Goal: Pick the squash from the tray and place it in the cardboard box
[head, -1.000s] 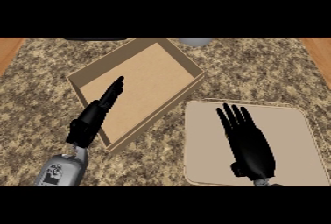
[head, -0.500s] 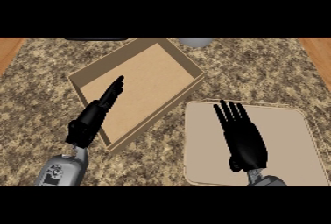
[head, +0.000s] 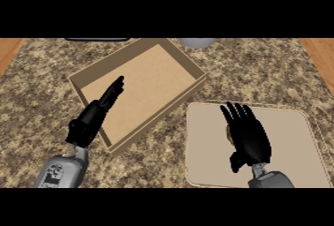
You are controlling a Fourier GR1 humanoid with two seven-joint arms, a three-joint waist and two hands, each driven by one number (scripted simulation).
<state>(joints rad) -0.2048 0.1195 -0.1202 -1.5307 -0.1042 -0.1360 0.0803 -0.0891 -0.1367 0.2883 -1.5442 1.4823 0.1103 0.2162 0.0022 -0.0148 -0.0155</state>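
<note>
From the head view, the right hand [head: 246,134] lies over the beige tray [head: 300,150], palm down, its fingers straight and slightly fanned, pointing away from the robot. The thumb sticks out toward the robot's left, low beside the wrist. The hand holds nothing that can be seen. Just under the left edge of its palm, a small sliver of yellowish-brown shows: this looks like the squash [head: 227,132], almost wholly hidden beneath the hand, so its shape and how it lies cannot be told. Whether the palm touches it cannot be told either. The tray spreads out on every side of the right hand, with more bare surface to the hand's right than to its left.

The left hand [head: 104,102] is seen edge-on, fingers straight and held together, pointing up and away toward the far right. It hovers over the cardboard box [head: 189,66], above the box's near left wall, its fingertips over the brown floor inside. It grasps nothing. The box sits turned at an angle on the speckled stone counter [head: 261,70], to the left of the right hand and just beside the tray's far left corner. Beyond the box, at the far edge, a grey rounded object [head: 197,42] and a dark flat object [head: 98,39] are only partly visible.
</note>
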